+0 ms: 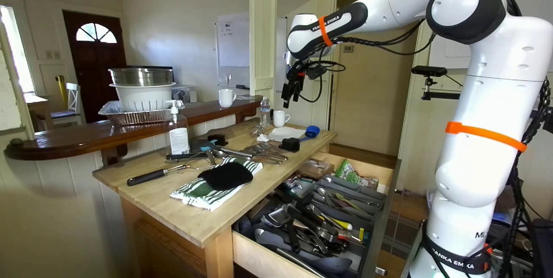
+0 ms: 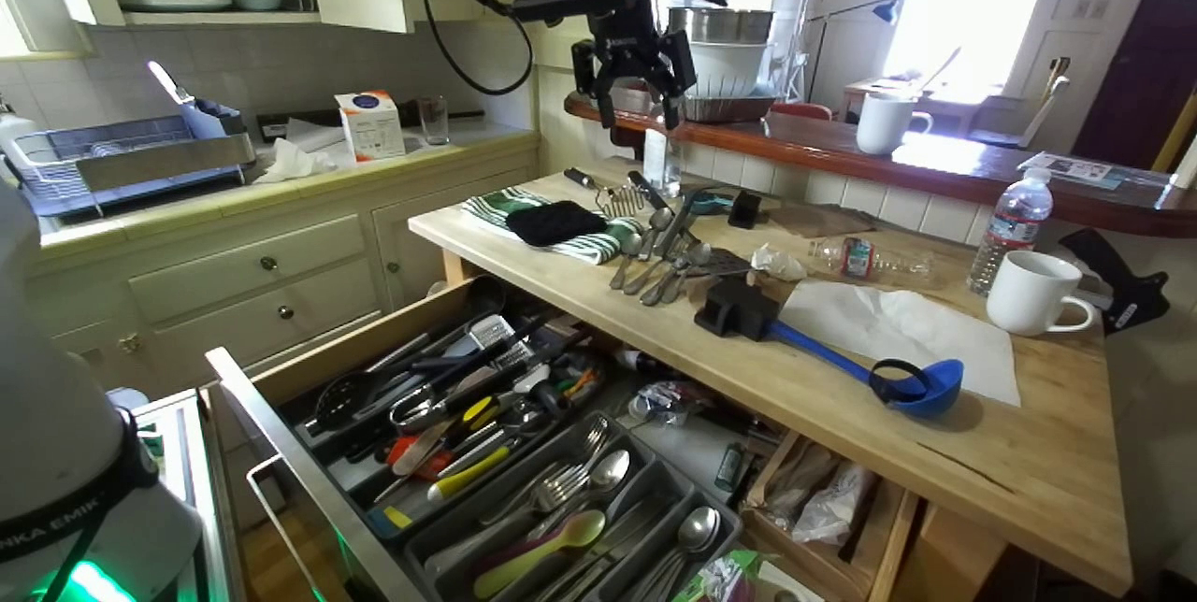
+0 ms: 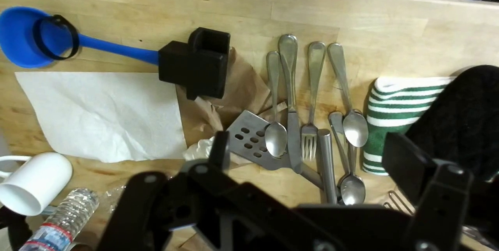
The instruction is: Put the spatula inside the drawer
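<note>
Bent arm [image 1: 488, 71], pincer [image 2: 640, 113] pointing down, jaws parted

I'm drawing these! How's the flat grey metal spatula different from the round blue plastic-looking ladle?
The spatula is grey with a flat, holed head; the ladle is blue with a hollow bowl. Silvery metal cutlery partly covers the spatula, not the ladle. Both are on the pale wooden table.

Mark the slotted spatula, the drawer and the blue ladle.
Slotted spatula [image 3: 246, 138]: wrist view, on its slotted head.
Drawer [image 1: 257, 256]: in an exterior view, on its light side wall.
Blue ladle [image 3: 119, 49]: wrist view, on its handle.
</note>
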You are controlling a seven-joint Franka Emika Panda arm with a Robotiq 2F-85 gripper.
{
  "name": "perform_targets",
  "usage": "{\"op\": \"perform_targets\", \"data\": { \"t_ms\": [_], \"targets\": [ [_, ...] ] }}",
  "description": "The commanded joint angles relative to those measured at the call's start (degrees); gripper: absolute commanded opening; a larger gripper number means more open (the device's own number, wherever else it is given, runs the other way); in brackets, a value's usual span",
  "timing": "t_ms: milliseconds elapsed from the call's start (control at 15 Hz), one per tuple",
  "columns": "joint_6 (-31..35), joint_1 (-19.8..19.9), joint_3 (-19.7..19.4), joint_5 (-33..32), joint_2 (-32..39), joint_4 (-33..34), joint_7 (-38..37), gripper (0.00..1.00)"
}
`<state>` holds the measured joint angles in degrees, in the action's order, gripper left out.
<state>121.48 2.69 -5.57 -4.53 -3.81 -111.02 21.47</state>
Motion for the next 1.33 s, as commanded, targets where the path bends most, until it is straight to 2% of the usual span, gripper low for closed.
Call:
{"op": "perform_targets", "data": {
  "t_ms": [0,267,400,667,800,1000,1267],
  "targets": [
    [-0.21,0.34,0.31,0.05,-0.18,0.18,0.03,1.0],
    [-0.21,0.32,0.31,0.05,-0.36,0.18,0.03,1.0],
    [1.28,0.29,0.31,-0.94,3.06,3.06,2.02,1.0],
    [3.21,0.28,1.14,-0.5,12.82,12.0,6.1,1.0],
    [3.6,0.58,2.38,1.66,17.99,16.61,8.84,1.0],
    [2.09,0.92,4.18,0.47,25.49,24.54,10.19,1.0],
    [4.73,0.38,5.21,-4.41,31.78,32.94,13.07,1.0]
  ]
}}
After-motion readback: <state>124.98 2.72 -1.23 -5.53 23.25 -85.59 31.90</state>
